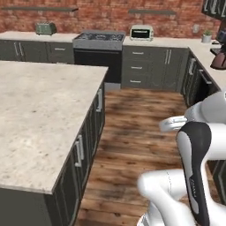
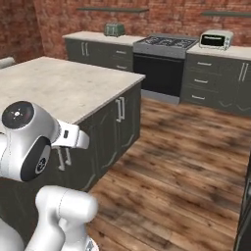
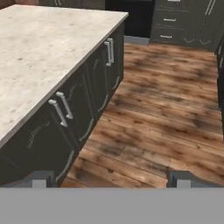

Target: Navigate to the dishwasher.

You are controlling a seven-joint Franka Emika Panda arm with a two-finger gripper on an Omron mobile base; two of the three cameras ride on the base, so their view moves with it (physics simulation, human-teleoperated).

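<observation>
The dishwasher [image 1: 206,91] shows as a glossy black panel under the right-hand counter, seen edge-on, with a silver bar handle along its top. It lies ahead and to the right of my arm. A dark strip at the right edge of the right base view may be the same run of fronts; I cannot tell. My gripper [image 3: 111,181] is open, its two dark fingertips [image 3: 39,179] set wide apart with nothing between them. It hangs over the wooden floor beside the island's cabinet doors.
A large stone-topped island [image 1: 39,114] with dark doors fills the left. The black oven range [image 1: 98,57] stands at the back wall, with a toaster [image 1: 45,28] to its left and a toaster oven [image 1: 141,32] to its right. The wooden floor [image 1: 141,119] runs between island and right counter.
</observation>
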